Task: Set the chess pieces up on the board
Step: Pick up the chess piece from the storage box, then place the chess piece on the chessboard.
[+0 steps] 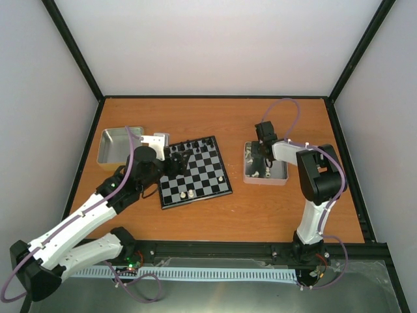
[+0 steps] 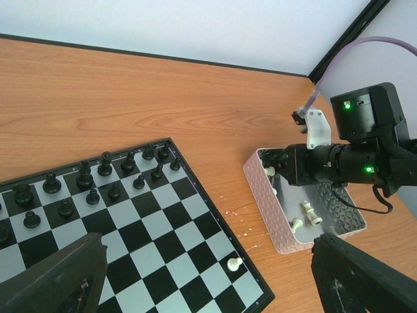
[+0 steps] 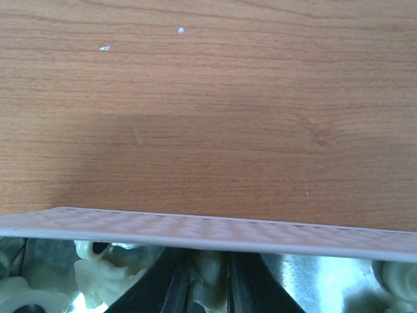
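cream piece [image 3: 208, 285] pinched lengthwise in right gripper [image 3: 208, 264].

My right gripper [image 1: 259, 158] sits in the tray [image 1: 279, 177] right of the board [image 1: 195, 176], apparently among chess pieces [image 1: 267, 172]. My left gripper [image 1: 177, 160] hangs over the board's far-left corner, near black pieces [image 1: 199, 144].
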